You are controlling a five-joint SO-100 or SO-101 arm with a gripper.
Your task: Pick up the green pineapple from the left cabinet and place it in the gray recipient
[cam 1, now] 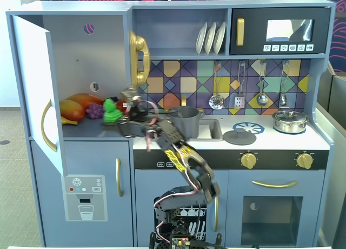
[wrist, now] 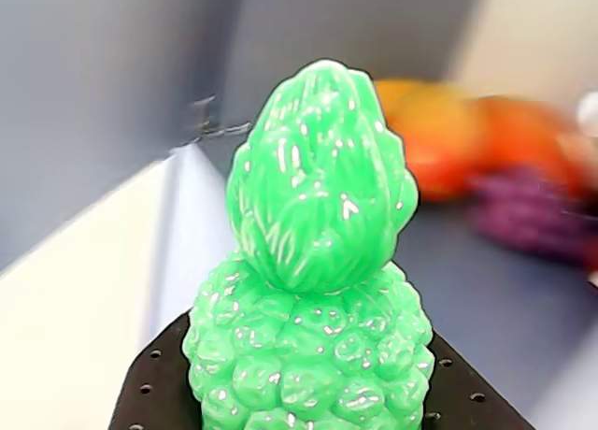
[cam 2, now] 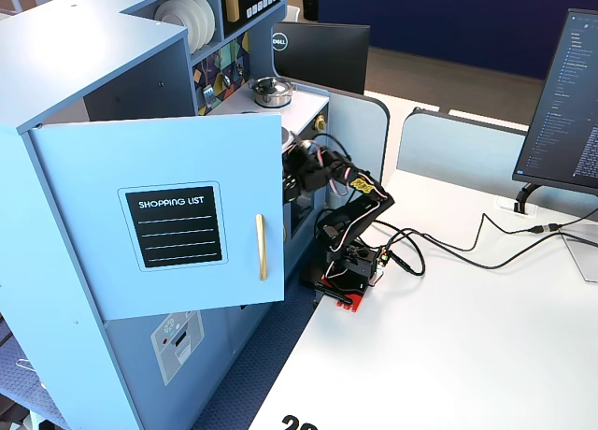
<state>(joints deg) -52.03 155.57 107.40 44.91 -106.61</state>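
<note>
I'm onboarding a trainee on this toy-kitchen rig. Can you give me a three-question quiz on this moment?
1. True or false: the green pineapple already lies in the gray recipient.
2. Which fruit sits right beside the pineapple on the left cabinet shelf? A) purple grapes B) red strawberry C) blue plum
3. Fill in: in the wrist view, the pineapple sits between the pincer jaws with its crown pointing ____.

Key: 1 false; 2 A; 3 up.

White desk (cam 2: 486,346), dark monitors (cam 2: 322,54), blue partition wall (cam 2: 448,19), cables (cam 2: 467,248)
</note>
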